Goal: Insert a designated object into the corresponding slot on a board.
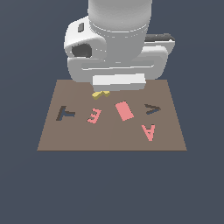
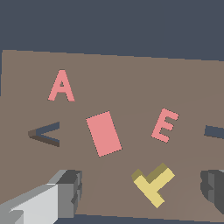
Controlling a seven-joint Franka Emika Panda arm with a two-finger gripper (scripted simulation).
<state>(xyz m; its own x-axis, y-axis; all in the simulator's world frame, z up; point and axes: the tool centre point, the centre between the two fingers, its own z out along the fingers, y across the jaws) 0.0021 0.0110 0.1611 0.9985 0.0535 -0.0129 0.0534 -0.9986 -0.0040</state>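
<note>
Gripper (image 2: 140, 192) is wide open, holding nothing, hanging right over the yellow piece (image 2: 153, 183), which lies flat between its fingers with the stem running diagonal. That's the board (image 1: 170, 131)'s far edge; the dark T slot (image 1: 65, 113) is off toward the exterior view's left. Plenty of bare board around.

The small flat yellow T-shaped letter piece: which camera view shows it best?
The wrist view: the small flat yellow T-shaped letter piece lies whole on the flat brown board, between the claw's fingers. The exterior view shows only a sliver under the arm.
</note>
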